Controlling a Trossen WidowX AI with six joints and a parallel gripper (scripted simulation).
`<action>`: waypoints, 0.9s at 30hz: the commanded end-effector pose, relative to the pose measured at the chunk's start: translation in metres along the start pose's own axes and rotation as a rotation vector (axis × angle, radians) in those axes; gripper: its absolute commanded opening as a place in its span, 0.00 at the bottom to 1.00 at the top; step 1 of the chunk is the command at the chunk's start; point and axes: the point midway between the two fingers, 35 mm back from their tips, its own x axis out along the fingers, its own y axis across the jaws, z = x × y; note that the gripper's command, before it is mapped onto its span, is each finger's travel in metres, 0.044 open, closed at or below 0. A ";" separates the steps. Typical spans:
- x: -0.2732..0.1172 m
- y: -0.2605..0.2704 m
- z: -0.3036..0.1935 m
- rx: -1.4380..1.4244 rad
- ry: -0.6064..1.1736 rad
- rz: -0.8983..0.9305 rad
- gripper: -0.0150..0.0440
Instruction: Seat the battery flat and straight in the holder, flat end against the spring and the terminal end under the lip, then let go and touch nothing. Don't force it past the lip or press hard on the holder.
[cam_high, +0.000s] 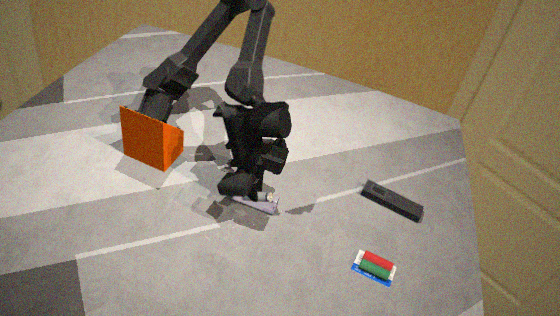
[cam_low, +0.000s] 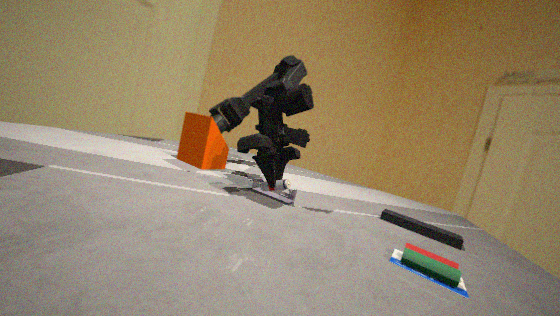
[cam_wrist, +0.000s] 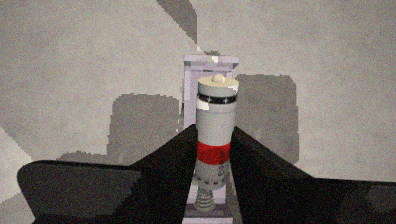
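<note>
The battery (cam_high: 265, 196) (cam_low: 287, 184) (cam_wrist: 216, 120) is white and grey with a red band and a black ring. My gripper (cam_high: 256, 195) (cam_low: 272, 186) (cam_wrist: 213, 131) is shut on it, with a finger on each side. The lilac holder (cam_high: 261, 205) (cam_low: 287, 199) (cam_wrist: 189, 95) is on the table under the battery. In the wrist view the spring (cam_wrist: 204, 200) shows just below the battery's flat end, and the lip (cam_wrist: 211, 61) is beyond the terminal end. The terminal end looks raised, and the battery sits towards the holder's right side. Contact with the spring cannot be told.
An orange block (cam_high: 145, 140) (cam_low: 195, 142) stands by the arm's base. A black bar (cam_high: 392, 201) (cam_low: 422, 229) lies to the right. Nearer the front right is a blue and white base (cam_high: 371, 278) (cam_low: 430, 278) bearing a red and a green cylinder (cam_high: 375, 269) (cam_low: 430, 266).
</note>
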 end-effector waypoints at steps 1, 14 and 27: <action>0.004 -0.004 -0.005 0.008 0.041 -0.013 0.37; 0.007 -0.005 -0.003 -0.001 0.111 -0.016 0.37; 0.009 -0.004 -0.002 -0.007 0.188 -0.018 0.37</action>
